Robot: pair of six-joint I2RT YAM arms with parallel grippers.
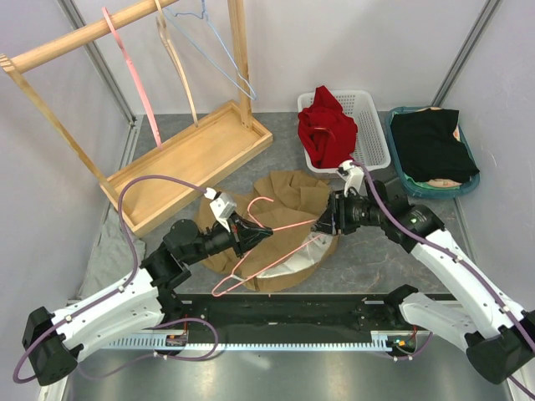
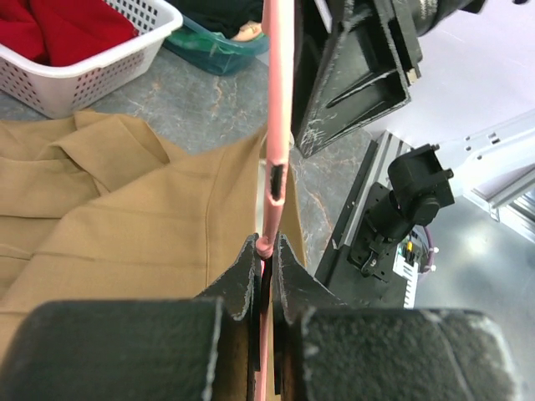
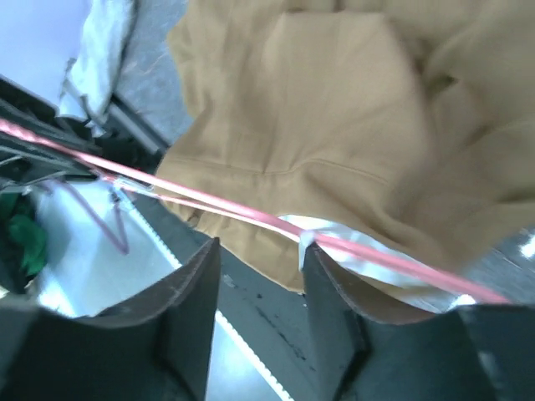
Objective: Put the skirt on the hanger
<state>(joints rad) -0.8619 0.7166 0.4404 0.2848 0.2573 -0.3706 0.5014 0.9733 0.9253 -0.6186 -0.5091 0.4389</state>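
- The left gripper [image 2: 266, 251] is clamping the pink hanger [image 2: 278, 125] tight, holding it high over the table.
- The right gripper [image 3: 261, 251] is hovering at the hanger's other end with its jaws apart, gripping nothing.
- The skirt [image 1: 292, 194] is lying crumpled beneath both, with its white-lined waistband [image 1: 305, 253] facing the near edge.
- I reckon the right one should be pinching that waistband and drawing it onto the hanger while the left is steadying.
- The white basket [image 1: 372, 134] and teal bin [image 1: 468, 180] are sitting far right, and the wooden rack [image 1: 201, 150] far left. Nothing is blocking the arms, though loose folds may snag.
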